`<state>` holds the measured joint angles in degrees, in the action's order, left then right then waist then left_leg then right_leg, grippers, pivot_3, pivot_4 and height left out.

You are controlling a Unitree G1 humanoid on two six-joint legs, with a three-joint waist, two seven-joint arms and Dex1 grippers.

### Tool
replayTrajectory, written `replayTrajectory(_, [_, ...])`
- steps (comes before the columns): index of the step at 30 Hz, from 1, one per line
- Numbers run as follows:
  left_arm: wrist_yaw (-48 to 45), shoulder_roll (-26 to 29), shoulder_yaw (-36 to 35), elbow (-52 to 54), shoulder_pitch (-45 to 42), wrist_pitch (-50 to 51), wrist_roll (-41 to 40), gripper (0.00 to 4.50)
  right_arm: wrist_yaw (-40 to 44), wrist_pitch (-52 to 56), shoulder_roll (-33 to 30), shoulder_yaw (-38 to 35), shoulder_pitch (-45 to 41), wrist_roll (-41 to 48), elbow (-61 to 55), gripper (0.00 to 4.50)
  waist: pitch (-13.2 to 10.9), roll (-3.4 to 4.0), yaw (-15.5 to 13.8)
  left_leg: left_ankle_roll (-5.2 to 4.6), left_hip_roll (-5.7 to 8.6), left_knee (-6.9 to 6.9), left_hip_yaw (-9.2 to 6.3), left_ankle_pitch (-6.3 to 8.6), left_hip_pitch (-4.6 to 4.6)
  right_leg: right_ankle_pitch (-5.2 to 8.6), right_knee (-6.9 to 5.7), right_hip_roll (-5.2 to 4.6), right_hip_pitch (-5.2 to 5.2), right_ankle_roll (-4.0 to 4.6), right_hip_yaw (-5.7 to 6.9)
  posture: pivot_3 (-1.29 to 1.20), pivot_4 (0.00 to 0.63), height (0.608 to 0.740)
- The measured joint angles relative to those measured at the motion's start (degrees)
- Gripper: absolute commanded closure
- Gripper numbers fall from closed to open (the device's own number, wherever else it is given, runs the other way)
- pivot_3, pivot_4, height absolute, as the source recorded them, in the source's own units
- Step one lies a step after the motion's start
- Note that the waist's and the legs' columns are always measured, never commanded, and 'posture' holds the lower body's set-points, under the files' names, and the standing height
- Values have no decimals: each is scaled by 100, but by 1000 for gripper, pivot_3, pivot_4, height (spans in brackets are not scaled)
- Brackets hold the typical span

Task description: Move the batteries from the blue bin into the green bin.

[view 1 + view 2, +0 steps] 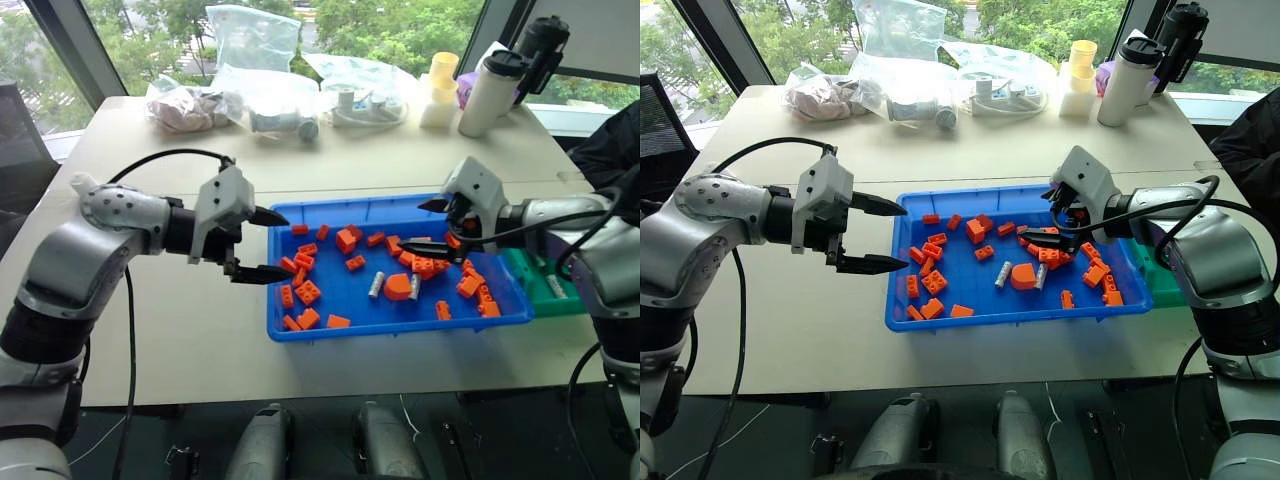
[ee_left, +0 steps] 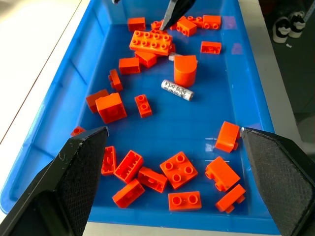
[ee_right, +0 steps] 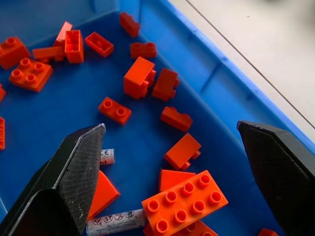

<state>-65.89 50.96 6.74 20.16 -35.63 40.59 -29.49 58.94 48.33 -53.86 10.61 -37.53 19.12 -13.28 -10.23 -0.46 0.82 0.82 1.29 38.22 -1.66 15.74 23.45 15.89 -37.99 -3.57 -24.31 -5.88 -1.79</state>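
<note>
The left gripper (image 1: 262,243) hovers at the blue bin's (image 1: 400,322) left rim, fingers spread and empty. Two batteries (image 1: 377,284) lie among orange bricks (image 1: 308,292) mid-tray. The right gripper (image 1: 432,226), fingers spread, hangs above them. One battery apparently lies in the green bin (image 1: 545,295) already.

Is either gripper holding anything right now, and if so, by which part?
Nothing is held. The left gripper is open at the blue bin's left end, and the right gripper is open above the bricks and batteries.
</note>
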Motion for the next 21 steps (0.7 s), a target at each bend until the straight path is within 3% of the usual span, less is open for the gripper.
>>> replayTrajectory(5, [139,39,-49,210,251,62,6,0,522,64,-48,710,-207,-112,-3,49,0,0,20,0,-5,2,0,0,-3,0,-5,4,-1,0,1,0,150,740])
replayTrajectory(21, [434,-50,-193,328,363,267,-201,0,350,317,815,1756,-680,-900,664,49,0,-1,-4,1,-2,2,-1,-1,-1,0,-6,0,-3,0,2,0,150,740])
